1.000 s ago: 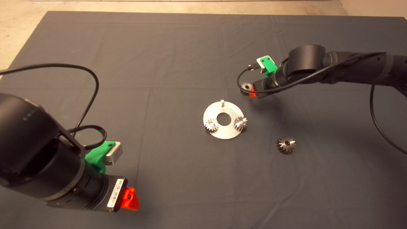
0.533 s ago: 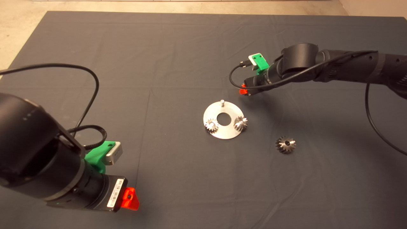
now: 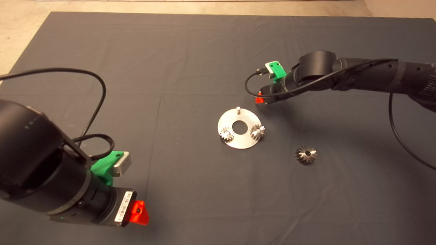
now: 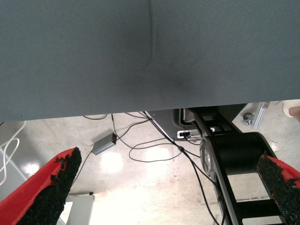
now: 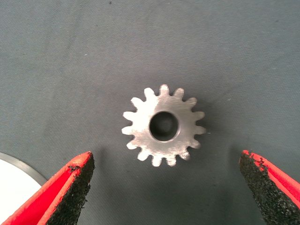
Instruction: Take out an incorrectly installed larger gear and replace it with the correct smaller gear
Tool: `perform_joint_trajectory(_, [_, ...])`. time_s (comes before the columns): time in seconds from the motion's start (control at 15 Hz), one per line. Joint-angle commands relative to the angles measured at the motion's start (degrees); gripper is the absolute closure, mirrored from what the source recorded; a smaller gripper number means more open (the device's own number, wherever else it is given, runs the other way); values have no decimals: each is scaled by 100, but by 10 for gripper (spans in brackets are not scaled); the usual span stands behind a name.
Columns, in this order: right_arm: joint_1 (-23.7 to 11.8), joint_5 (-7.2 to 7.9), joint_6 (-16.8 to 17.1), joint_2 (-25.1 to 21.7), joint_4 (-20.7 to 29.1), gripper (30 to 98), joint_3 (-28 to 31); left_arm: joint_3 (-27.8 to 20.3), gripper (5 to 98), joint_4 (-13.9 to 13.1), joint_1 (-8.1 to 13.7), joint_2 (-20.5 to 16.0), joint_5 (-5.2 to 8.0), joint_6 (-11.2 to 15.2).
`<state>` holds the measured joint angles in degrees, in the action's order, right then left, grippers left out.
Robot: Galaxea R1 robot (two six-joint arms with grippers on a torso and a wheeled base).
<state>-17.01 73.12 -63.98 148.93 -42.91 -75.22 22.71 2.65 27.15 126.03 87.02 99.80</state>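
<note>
The smaller gear (image 5: 163,125) lies flat on the mat, straight-toothed with a centre hole. My right gripper (image 5: 166,157) hangs open over it, one finger on each side, not touching. In the head view the right gripper (image 3: 260,99) hides this gear, just beyond the round steel plate (image 3: 238,141). The plate carries two bright small gears (image 3: 226,134) (image 3: 258,131) and a bare pin (image 3: 238,109). The larger gear (image 3: 306,154), flared with slanted teeth, lies on the mat to the right of the plate. My left gripper (image 3: 138,212) is parked at the lower left, open and empty.
The plate's rim (image 5: 11,176) shows beside one right finger. The left wrist view shows the mat's edge and the floor beyond it, with cables and a small grey box (image 4: 104,144). A black cable (image 3: 252,85) loops off the right wrist.
My right arm has moved left and lowered over the smaller gear, which showed beside the fingers one second ago and is now covered. The left arm has not moved.
</note>
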Motion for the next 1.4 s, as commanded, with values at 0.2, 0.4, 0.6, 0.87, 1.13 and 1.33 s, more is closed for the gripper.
perform_joint_trajectory(0.2, [-58, -316, -27, 9, -165, 460, -238, -75, 61, -37, 28, -12, 26, 4])
perform_joint_trajectory(0.4, [-58, -404, -27, 32, -165, 460, -308, -75, 61, -37, 28, -12, 26, 4])
perform_joint_trajectory(0.6, [-49, -404, -18, 106, -165, 460, -431, -73, 61, -37, 28, -20, 26, 4])
perform_joint_trajectory(0.87, [-53, -408, -27, 106, -165, 460, -431, -67, 61, -37, 23, -20, 35, 4])
perform_joint_trajectory(1.13, [-58, -404, -27, 104, -174, 474, -422, -67, 61, -37, 28, -20, 35, 4])
perform_joint_trajectory(1.33, [-66, -404, -36, 97, -174, 525, -422, -67, 61, -37, 28, -20, 35, 4])
